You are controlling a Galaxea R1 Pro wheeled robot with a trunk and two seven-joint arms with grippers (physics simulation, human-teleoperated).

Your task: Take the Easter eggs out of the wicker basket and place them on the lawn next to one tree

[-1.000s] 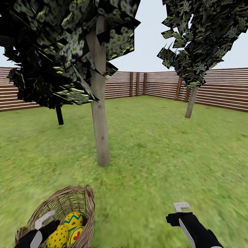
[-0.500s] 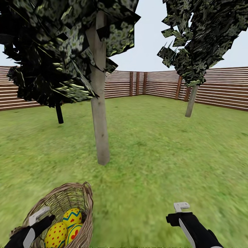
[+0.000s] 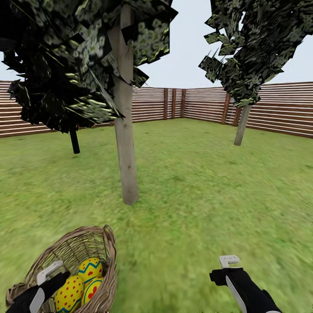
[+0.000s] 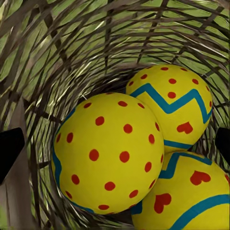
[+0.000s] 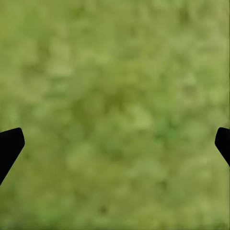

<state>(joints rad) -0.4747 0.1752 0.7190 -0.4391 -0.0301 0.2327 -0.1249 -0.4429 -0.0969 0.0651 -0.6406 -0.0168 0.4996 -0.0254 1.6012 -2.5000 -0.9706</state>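
Observation:
The wicker basket stands on the lawn at the lower left, holding the three Easter eggs. A red-dotted egg lies nearest my left gripper, which hangs open inside the basket just above it. Beside it lie a zigzag egg and a heart-marked egg. A tree with a pale trunk rises a short way beyond the basket. My right gripper is open and empty over bare grass at the lower right.
A second pale-trunked tree stands far right near the slatted fence. A thin black trunk stands behind and left of the near tree. Open grass lies around the near trunk's base.
The whole view has shifted a little, so basket and trunk sit higher in the picture. My left gripper has edged slightly left over the eggs. The right arm holds its place.

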